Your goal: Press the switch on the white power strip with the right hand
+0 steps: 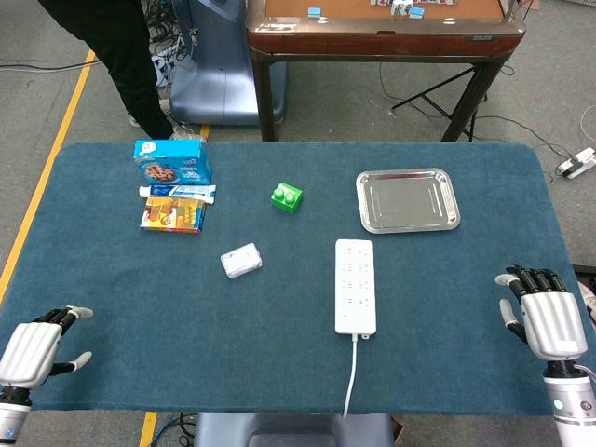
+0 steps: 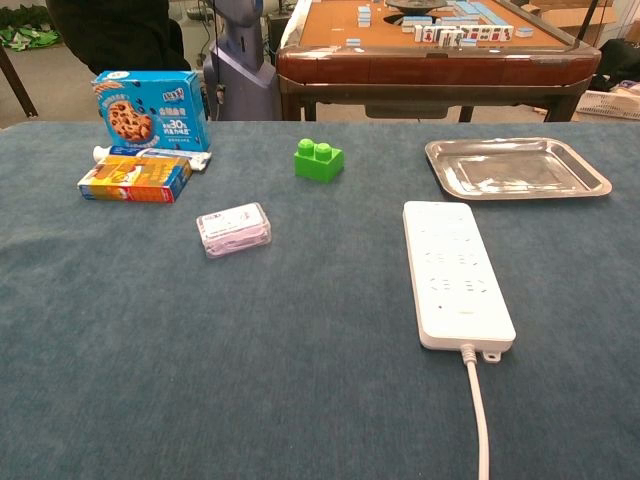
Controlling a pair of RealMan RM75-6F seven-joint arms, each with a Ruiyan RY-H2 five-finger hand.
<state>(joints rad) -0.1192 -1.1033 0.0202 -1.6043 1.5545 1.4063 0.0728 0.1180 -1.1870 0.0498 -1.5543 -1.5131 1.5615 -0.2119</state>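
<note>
— Since the counter (image 1: 121,326) is so wide, why does the white power strip (image 1: 355,285) lie near the middle, cord (image 1: 351,377) trailing toward the robot?

— Likely so either arm could reach it; the cord end faces the near edge, and the switch seems to sit at that end, though it is too small to make out.

— And the steel tray (image 1: 408,200)?

— Beyond the strip to the right, apart from it. The cookie box (image 1: 171,160), toothpaste tube and orange box (image 1: 173,215) cluster far left, out of the way.

— The right hand (image 1: 548,321)?

— Hovering at the right edge, well apart from the strip, fingers (image 1: 531,278) spread and holding nothing. It would need to travel inward to press.

— The left hand (image 1: 33,352)?

— At the near left corner, fingers apart, empty too.

— The small bits?

— A wrapped packet (image 1: 241,261) left of the strip; a green block (image 1: 287,196) behind.
</note>
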